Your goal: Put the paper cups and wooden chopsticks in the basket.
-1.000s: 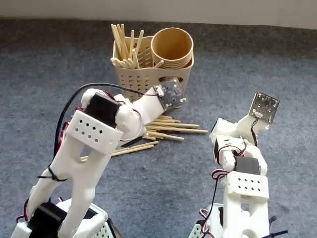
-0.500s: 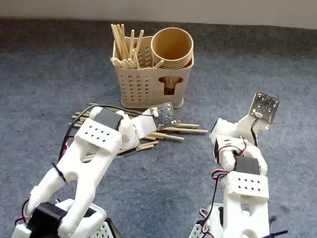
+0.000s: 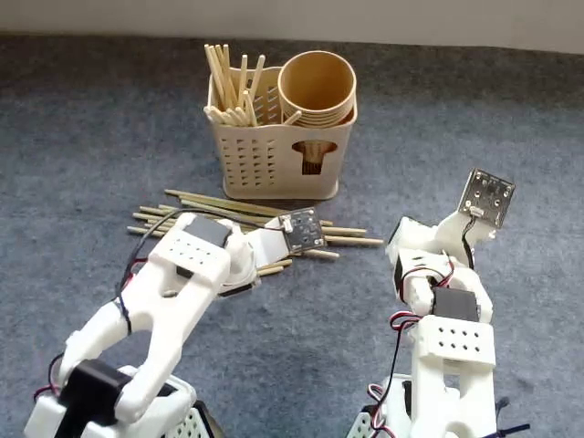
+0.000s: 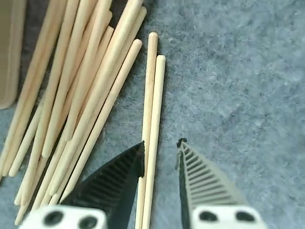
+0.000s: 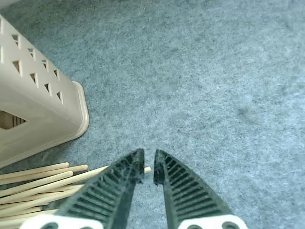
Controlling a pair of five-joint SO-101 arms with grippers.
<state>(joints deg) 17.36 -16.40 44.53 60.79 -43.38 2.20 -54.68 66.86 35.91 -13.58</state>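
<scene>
left gripper spread around two loose chopsticks (no pinch yet), 6 o'clock of basket, right gripper fingers nearly together, empty

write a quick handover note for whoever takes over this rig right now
Grippers: left gripper is low over the loose chopsticks with its jaws open. Two sticks lie between them, next to the black one, and nothing is gripped yet. The right gripper is empty, jaws nearly closed, over the grey mat near a corner of the basket.
Done: the paper cups are stacked in the basket, with a bundle of chopsticks standing beside them.
Left: the loose chopsticks in front of the basket need to go in.
</scene>
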